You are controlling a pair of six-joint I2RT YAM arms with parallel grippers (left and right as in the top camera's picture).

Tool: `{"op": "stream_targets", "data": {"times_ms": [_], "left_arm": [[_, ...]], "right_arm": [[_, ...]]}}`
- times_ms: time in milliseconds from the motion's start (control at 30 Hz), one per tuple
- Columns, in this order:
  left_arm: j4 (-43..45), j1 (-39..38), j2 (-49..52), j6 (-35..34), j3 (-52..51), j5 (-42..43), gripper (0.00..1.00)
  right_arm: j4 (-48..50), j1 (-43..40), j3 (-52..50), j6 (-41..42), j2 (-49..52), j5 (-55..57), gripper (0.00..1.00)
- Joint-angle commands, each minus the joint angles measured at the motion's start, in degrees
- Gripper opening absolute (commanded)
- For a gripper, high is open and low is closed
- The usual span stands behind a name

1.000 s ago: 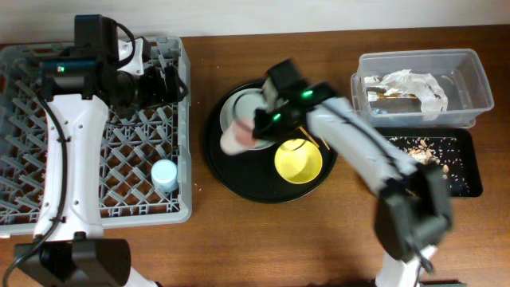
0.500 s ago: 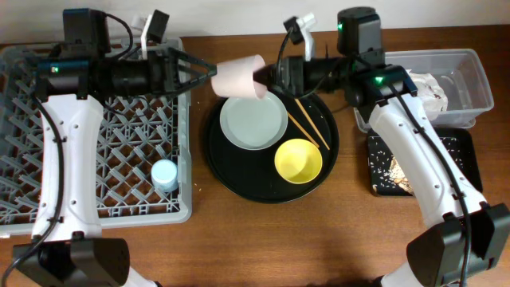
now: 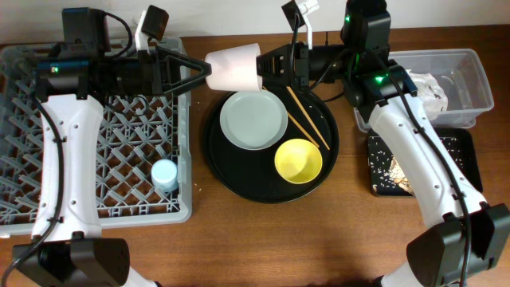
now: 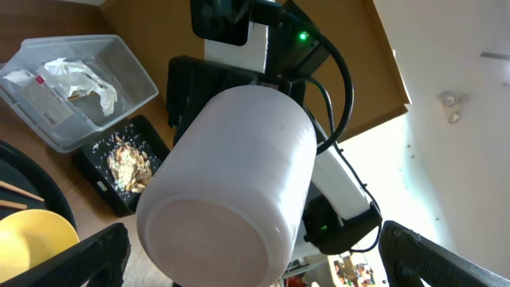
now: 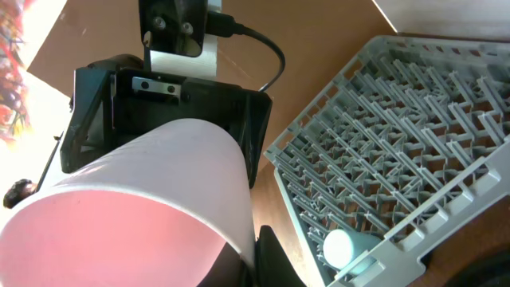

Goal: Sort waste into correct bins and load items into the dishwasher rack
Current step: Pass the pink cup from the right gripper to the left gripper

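The small pink cup (image 3: 233, 68) hangs on its side in the air behind the round black tray. My right gripper (image 3: 267, 68) is shut on the cup's rim, one finger inside and one outside, as the right wrist view shows (image 5: 255, 255). The cup (image 5: 135, 199) opens toward that camera. My left gripper (image 3: 199, 72) is open, and the cup's base (image 4: 231, 183) sits between its spread fingers (image 4: 88, 255) without being touched. On the round tray lie the grey-green plate (image 3: 253, 119), the yellow bowl (image 3: 298, 160) and two chopsticks (image 3: 307, 119). The light blue cup (image 3: 164, 174) stands in the dishwasher rack (image 3: 185, 135).
The clear tub (image 3: 470, 76) at the back right holds crumpled napkins (image 3: 418, 84). The shallow black tray (image 3: 462, 167) in front of it carries food scraps (image 3: 394, 171). The round black tray (image 3: 239, 179) sits mid-table between the rack and the bins.
My right arm lifted the pink cup off the round tray and swung it back and left. The left gripper turned toward it, and the cup's base now sits between the open left fingers.
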Motion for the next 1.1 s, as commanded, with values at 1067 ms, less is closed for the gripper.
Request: {"op": "stream_targets", "data": {"times_ms": [1067], "left_arm": [[-0.33, -0.87, -0.33, 3.41, 0.48, 1.29, 0.82]], "right_arm": [[12.46, 11.10, 0.13, 4.87, 4.33, 11.13, 0.04]]}}
